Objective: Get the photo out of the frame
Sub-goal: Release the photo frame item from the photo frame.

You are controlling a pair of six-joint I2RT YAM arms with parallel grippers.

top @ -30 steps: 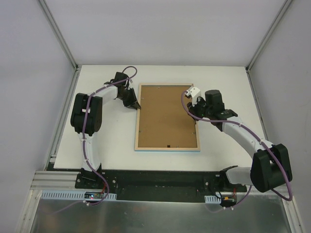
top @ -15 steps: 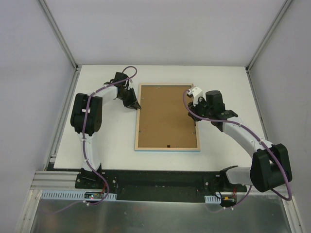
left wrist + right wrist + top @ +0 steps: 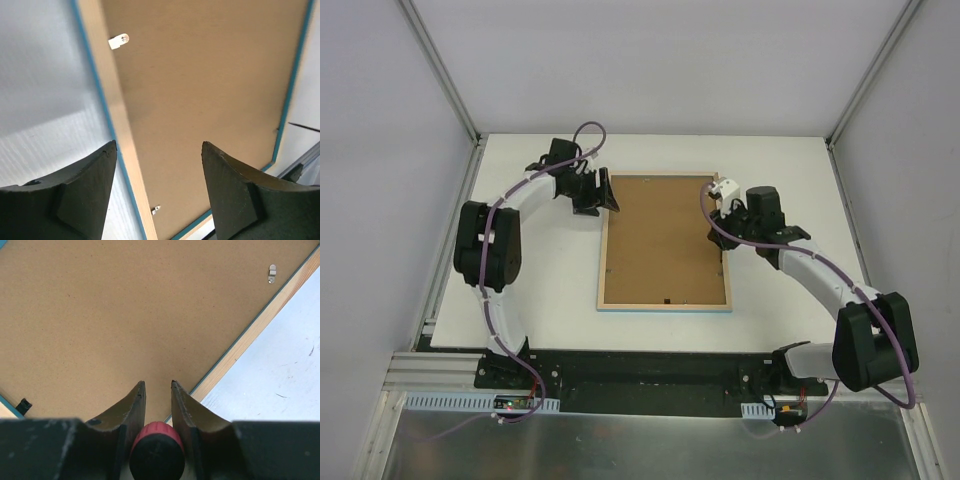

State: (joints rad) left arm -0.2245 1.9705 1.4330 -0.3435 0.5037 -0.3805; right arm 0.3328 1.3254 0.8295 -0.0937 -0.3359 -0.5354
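The frame (image 3: 665,250) lies face down on the white table, its brown back panel up inside a pale wood rim. The photo is hidden under that panel. My left gripper (image 3: 607,200) hovers at the frame's upper left corner. In the left wrist view the left gripper (image 3: 159,143) is open, straddling the frame's (image 3: 200,90) left rim with nothing between the fingers. My right gripper (image 3: 722,232) sits over the frame's right edge. In the right wrist view the right gripper (image 3: 158,382) is shut on the red-handled screwdriver (image 3: 155,450) above the frame's (image 3: 100,315) panel.
Small metal clips (image 3: 118,41) (image 3: 272,273) sit along the rim of the back panel. Bare table (image 3: 540,290) lies on both sides of the frame. Grey enclosure walls stand on three sides, and the arm bases are at the near edge.
The left gripper has opened and risen a little at the frame's upper left corner. The right arm has barely moved, still holding the screwdriver.
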